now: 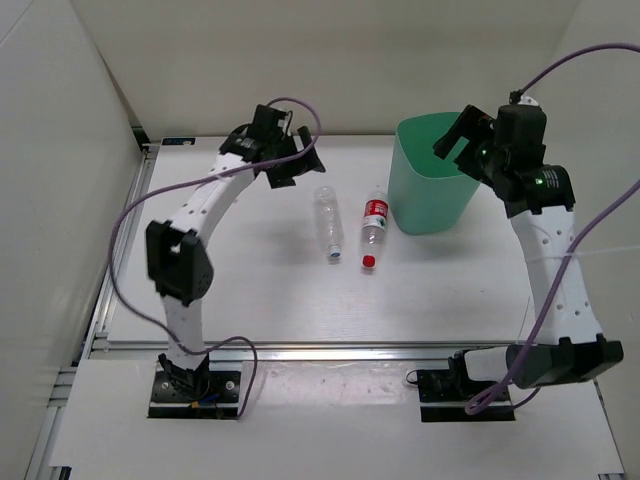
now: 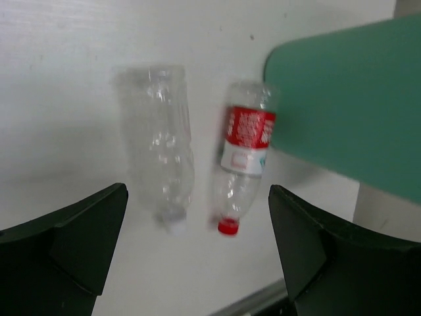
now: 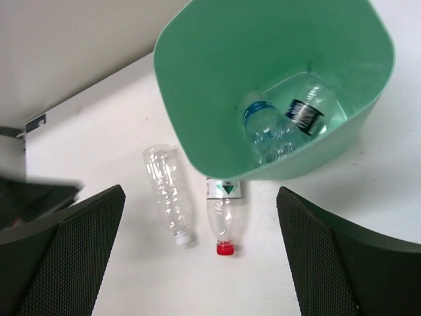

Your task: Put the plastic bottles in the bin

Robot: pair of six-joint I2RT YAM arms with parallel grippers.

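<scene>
Now the blue bottle (image 3: 262,126) and dark bottle (image 3: 304,110) lie inside the bin (image 1: 430,205); the clear bottle (image 1: 328,225) and red bottle (image 1: 373,222) lie on the bench (image 1: 250,290), left of it. Left pincer (image 1: 298,165) and right pincer (image 1: 458,135) are released.

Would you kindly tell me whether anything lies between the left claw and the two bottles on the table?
Nothing visible does. The open left claw faces the unlabelled bottle and the red-labelled bottle, which lie side by side.

Clad in white shells (image 1: 215,205) with black joint housings (image 1: 180,262), strung with purple cables (image 1: 113,245), mounted on black base plates (image 1: 225,392), tipped with mesh-textured black fingers (image 3: 66,263).
</scene>
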